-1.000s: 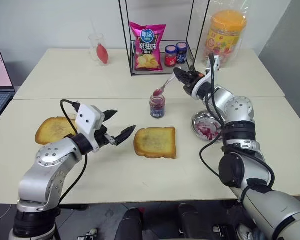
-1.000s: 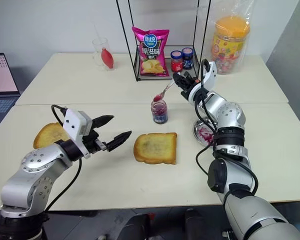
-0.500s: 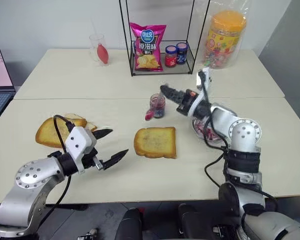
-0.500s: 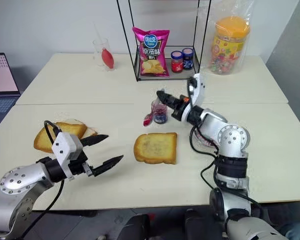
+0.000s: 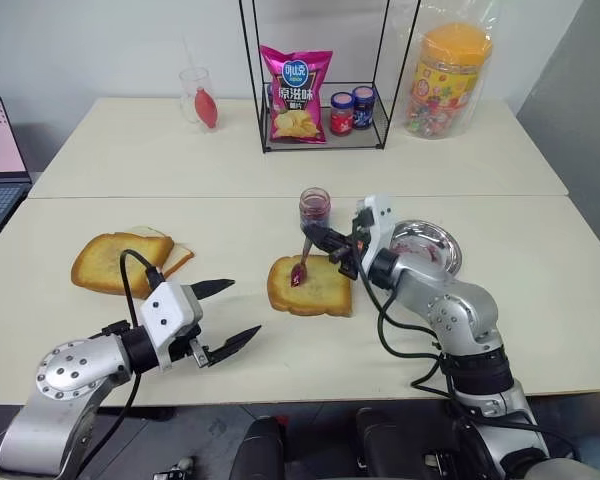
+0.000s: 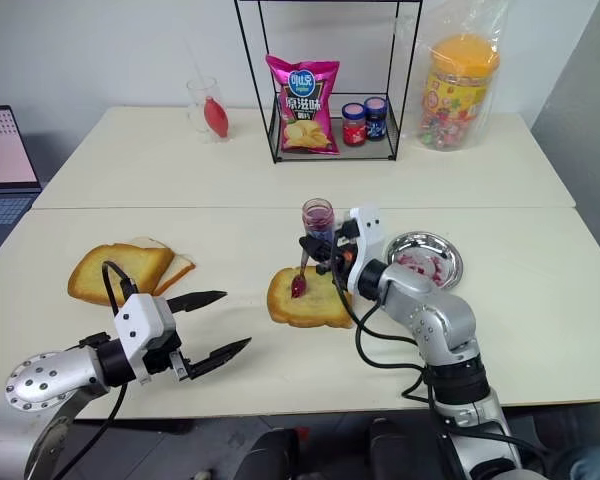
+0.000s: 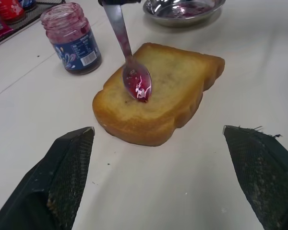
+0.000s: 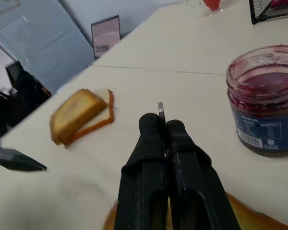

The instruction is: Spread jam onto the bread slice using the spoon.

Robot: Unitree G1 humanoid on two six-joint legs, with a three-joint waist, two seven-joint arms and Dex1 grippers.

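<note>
With my right gripper [image 6: 323, 252] clamped on it: the spoon [image 7: 129, 67] slants down, handle pinched between my shut fingers.
Spoon bowl: loaded with red jam [image 7: 138, 87], resting on the bread slice [image 5: 311, 285] near its left edge.
Bread slice: flat on the table [image 5: 400, 330], directly below my right gripper.
Jam jar [image 5: 314, 208]: open, upright, just behind the slice.
Left gripper [image 5: 226, 315]: fingers spread wide, holding nothing, left of the slice and apart from it.
Metal dish [image 5: 426, 246]: right of the slice.
</note>
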